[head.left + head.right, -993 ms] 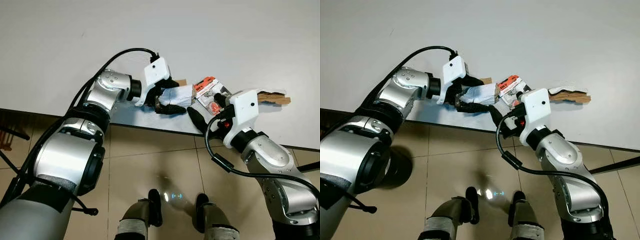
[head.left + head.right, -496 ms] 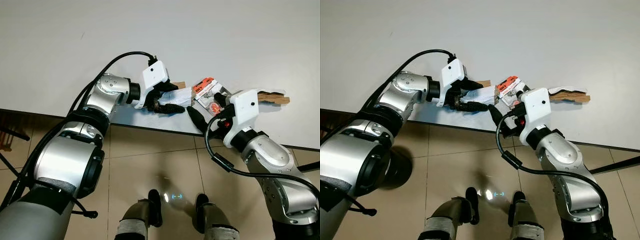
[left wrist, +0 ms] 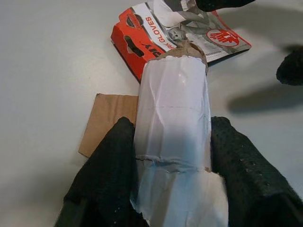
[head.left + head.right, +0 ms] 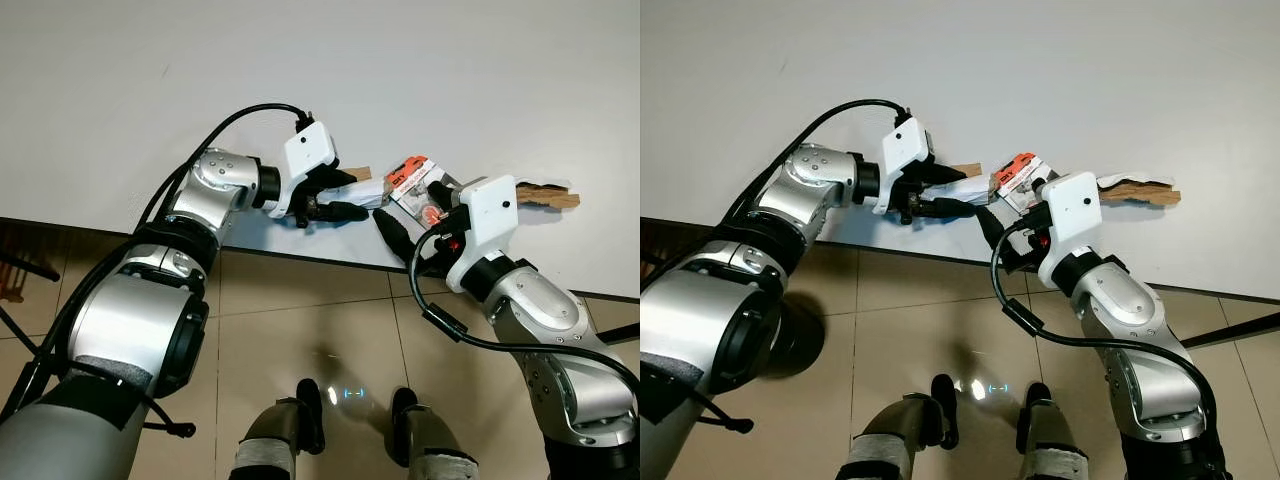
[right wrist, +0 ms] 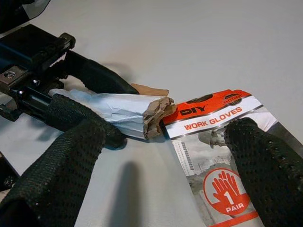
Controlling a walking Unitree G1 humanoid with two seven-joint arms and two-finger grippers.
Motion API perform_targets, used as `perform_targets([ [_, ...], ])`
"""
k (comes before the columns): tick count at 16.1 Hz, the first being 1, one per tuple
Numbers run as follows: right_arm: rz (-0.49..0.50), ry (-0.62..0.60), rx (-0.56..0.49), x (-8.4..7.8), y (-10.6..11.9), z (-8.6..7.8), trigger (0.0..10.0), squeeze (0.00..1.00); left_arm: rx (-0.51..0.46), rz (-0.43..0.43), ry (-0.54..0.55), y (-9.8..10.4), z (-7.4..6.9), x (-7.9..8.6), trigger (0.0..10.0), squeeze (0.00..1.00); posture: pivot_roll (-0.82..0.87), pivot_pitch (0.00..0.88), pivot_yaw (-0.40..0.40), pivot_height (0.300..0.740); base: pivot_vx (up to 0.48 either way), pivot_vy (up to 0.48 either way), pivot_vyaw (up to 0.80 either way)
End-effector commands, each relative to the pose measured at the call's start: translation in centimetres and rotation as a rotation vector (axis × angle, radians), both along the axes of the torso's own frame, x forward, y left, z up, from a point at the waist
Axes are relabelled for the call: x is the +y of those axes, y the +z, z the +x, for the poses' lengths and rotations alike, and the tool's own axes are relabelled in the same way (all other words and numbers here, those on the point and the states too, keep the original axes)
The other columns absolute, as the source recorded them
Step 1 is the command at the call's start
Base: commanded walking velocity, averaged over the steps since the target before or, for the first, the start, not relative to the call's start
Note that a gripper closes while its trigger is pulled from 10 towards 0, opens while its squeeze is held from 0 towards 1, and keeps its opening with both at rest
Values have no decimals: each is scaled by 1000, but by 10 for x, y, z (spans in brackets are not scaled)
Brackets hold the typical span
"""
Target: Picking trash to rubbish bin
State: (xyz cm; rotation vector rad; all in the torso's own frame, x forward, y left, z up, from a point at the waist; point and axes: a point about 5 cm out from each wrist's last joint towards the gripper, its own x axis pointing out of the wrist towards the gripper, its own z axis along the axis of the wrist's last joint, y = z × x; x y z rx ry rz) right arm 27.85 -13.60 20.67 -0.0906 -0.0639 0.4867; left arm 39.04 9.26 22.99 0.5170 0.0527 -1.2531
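Two grippers work at the near edge of a white table (image 4: 120, 110). The left gripper (image 4: 352, 197) has its black fingers (image 3: 111, 172) clenched on either side of a white paper-wrapped roll (image 3: 173, 118), whose torn brown end touches an orange work-gloves packet (image 5: 215, 137). A flat scrap of brown cardboard (image 3: 108, 122) lies on the table under the roll. The right gripper (image 5: 165, 165) hovers over the packet with its fingers spread wide, grasping nothing. Off to the right lies a torn strip of brown cardboard (image 4: 548, 195).
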Motion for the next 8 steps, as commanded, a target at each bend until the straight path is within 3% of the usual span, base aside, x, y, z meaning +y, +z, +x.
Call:
perform_targets([
  [1, 9, 15, 10, 3, -4, -1, 10000, 0, 52, 22, 6, -16, -3, 5, 0, 0, -83, 338, 148, 740, 0, 0, 0],
  [6, 11, 16, 8, 3, -4, 2, 10000, 0, 57, -39, 22, -18, -3, 8, 0, 0, -74, 325, 146, 740, 0, 0, 0],
  [7, 12, 17, 7, 3, -4, 2, 10000, 0, 56, -72, 35, -16, -3, 9, 510, 0, -72, 321, 145, 740, 0, 0, 0],
  [8, 13, 16, 5, 3, -4, 3, 10000, 0, 51, -91, 48, -16, -2, 9, 9725, 0, -69, 317, 149, 740, 0, 0, 0],
])
